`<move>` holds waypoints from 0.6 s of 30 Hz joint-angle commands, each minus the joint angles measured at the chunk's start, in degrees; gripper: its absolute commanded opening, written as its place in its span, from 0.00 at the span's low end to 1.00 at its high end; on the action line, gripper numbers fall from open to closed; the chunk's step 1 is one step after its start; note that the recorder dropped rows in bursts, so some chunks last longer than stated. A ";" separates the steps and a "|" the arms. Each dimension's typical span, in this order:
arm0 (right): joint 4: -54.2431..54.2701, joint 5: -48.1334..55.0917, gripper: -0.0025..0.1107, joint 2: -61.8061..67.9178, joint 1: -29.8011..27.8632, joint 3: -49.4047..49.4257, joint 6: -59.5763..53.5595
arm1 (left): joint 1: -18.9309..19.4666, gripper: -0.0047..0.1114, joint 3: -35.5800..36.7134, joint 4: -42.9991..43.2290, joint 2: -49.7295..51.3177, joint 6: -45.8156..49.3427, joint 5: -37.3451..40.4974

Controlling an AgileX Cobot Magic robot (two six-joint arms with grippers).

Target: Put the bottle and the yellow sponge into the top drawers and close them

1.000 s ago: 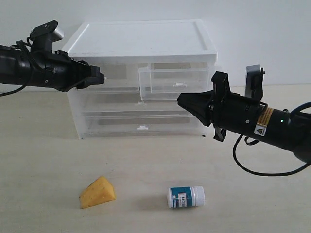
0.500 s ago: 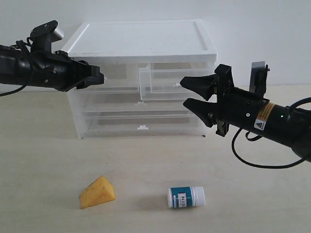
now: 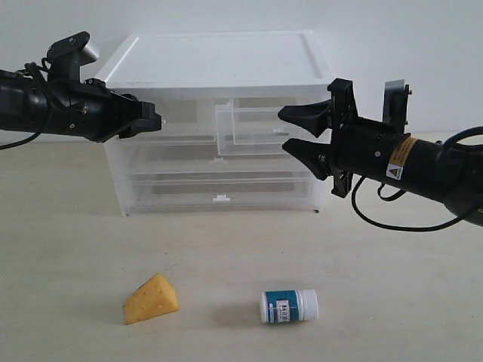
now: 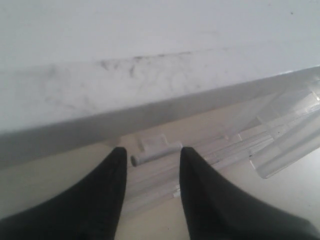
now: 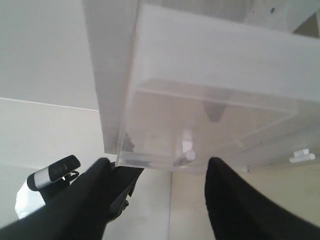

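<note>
Bottle [image 3: 289, 306] well below right end effector [image 3: 284, 129]

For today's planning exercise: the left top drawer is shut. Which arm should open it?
Left. The left gripper, open, straddles that drawer's tab handle; the right gripper faces the pulled-out right drawer.

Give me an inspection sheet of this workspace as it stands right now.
Surface: pale beige table.
Job's things: yellow sponge and bottle, the bottle on its side, lie on the table in front of the cabinet; right top drawer pulled out; left top drawer looks shut.
Clutter: nothing seen.
Grippers: left gripper open, fingers either side of the left drawer's tab handle; right gripper open at the right drawer's front.
Cables: black cable loops under the right arm.
Surroundings: plain white wall.
</note>
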 commanded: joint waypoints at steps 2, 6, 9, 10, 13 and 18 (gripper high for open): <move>-0.03 1.43 0.47 -0.47 -0.08 -0.27 0.80 | 0.69 0.36 -1.50 -3.61 0.53 0.83 -8.22; 0.74 2.20 0.47 -0.47 -0.08 -0.27 0.80 | 0.69 0.36 -1.50 -3.61 0.53 0.83 -8.22; 1.24 2.18 0.47 -0.47 -0.08 -0.27 0.69 | 0.69 0.36 -1.50 -3.61 0.53 0.83 -8.22; 1.34 2.37 0.47 -0.47 -0.08 -0.27 0.58 | 0.69 0.36 -1.50 -3.61 0.53 0.96 -8.22; 1.45 2.62 0.47 -0.47 -0.08 -0.27 0.15 | 0.69 0.36 -1.50 -3.61 0.53 1.08 -7.68; 1.54 2.61 0.47 -0.34 -0.08 -0.27 0.12 | 0.69 0.36 -1.50 -3.61 0.53 1.08 -6.82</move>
